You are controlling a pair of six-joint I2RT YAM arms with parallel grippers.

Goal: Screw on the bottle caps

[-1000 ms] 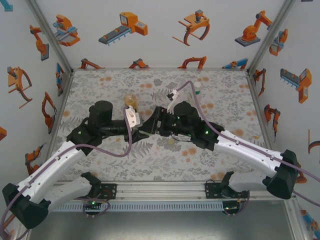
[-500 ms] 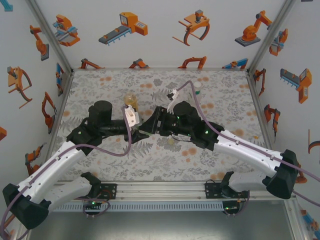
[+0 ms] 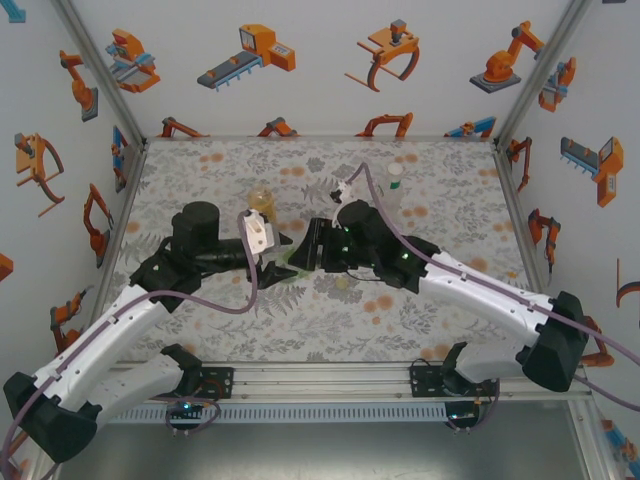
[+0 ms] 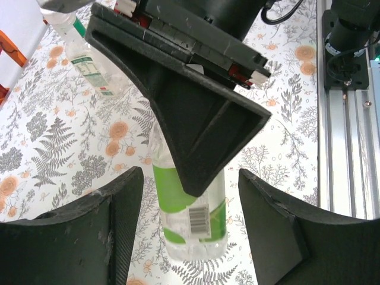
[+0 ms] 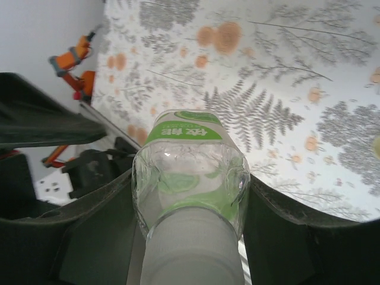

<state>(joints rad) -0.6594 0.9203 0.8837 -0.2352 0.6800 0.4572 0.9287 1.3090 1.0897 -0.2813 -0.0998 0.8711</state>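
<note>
Since a second ago your left gripper point(image 4: 189, 184) has opened. Its fingers now stand either side of the green-label bottle point(image 4: 191, 228) with a gap on each side, gripping nothing.

At the near edge, the aluminium rail point(image 4: 350, 148) runs close along the right of your left wrist view. Bare floral table point(image 3: 210, 325) lies between it and the two grippers.

At mid-table your right gripper point(image 5: 190, 184) is closed on the green-label bottle, with both fingers pressed against its clear shoulder. You cannot tell whether the bottle rests on the table.

- **Left wrist view:** the dark wedge of a right finger covers the upper end of the bottle, so its neck is hidden.
- **Right wrist view:** the end nearest the lens is a pale, blurred cylinder cut off at the bottom edge. You cannot tell whether that is a cap.

A loose pale yellow-green cap point(image 3: 345, 283) lies on the table just on the near side of your right gripper, apart from both sets of fingers.

Farther back, an amber bottle point(image 3: 260, 198) stands just beyond your left wrist, so room there is tight. A clear bottle point(image 3: 395, 192) with a white cap point(image 3: 396, 170) on top stands just beyond your right wrist, near its purple cable point(image 3: 372, 195).

Open table runs from these to the back wall point(image 3: 320, 100). The side walls are well apart from both arms.
</note>
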